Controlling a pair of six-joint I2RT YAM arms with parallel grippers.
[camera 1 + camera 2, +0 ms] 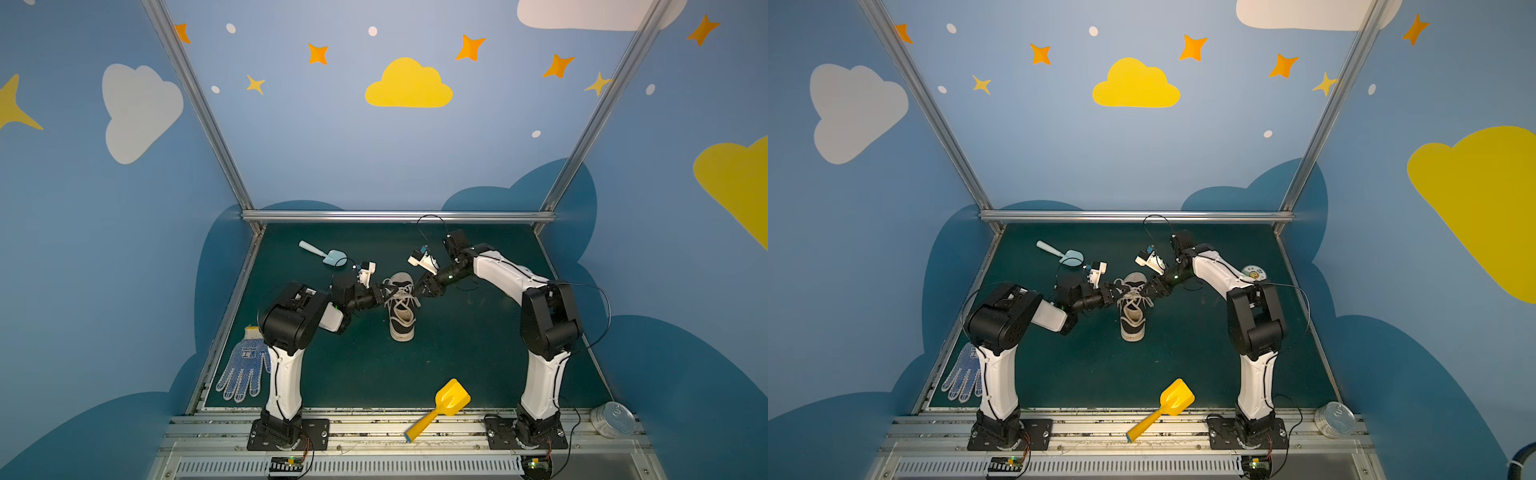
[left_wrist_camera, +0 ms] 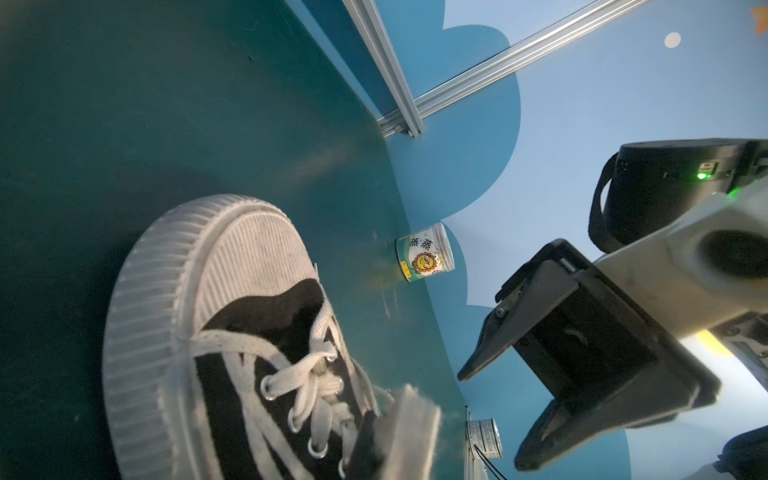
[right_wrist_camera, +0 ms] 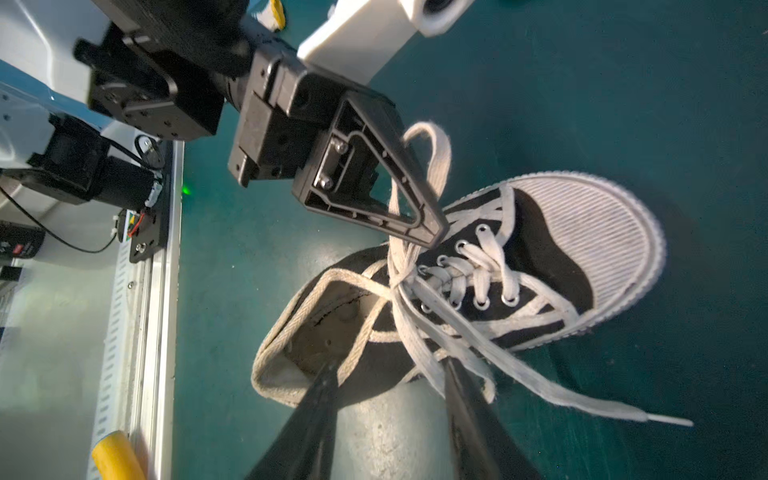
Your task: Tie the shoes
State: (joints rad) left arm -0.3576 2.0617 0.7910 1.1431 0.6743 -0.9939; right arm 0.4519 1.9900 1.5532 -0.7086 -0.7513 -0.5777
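pinching the soft floppy lace loop (image 3: 436, 141) in my closed left pincer (image 3: 434, 232), right pincer (image 3: 390, 363) half spread and empty, i should grab the flat lace (image 3: 519, 374) near the knot (image 3: 401, 282) on the light shoe (image 3: 552, 266).

Shoe (image 1: 401, 307) sits centred on table (image 1: 457, 365), left gripper (image 1: 382, 292) at its left, right gripper (image 1: 420, 289) at its right; scoop (image 1: 328, 253) behind-left, glove (image 1: 245, 370) front-left, shovel (image 1: 444, 405) in front, tin (image 1: 613, 419) front-right

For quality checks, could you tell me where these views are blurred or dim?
In both top views: table dim, sneaker small; left wrist view: the lace nearest the lens is blurred; right wrist view: the right gripper is soft, the sneaker sharp.
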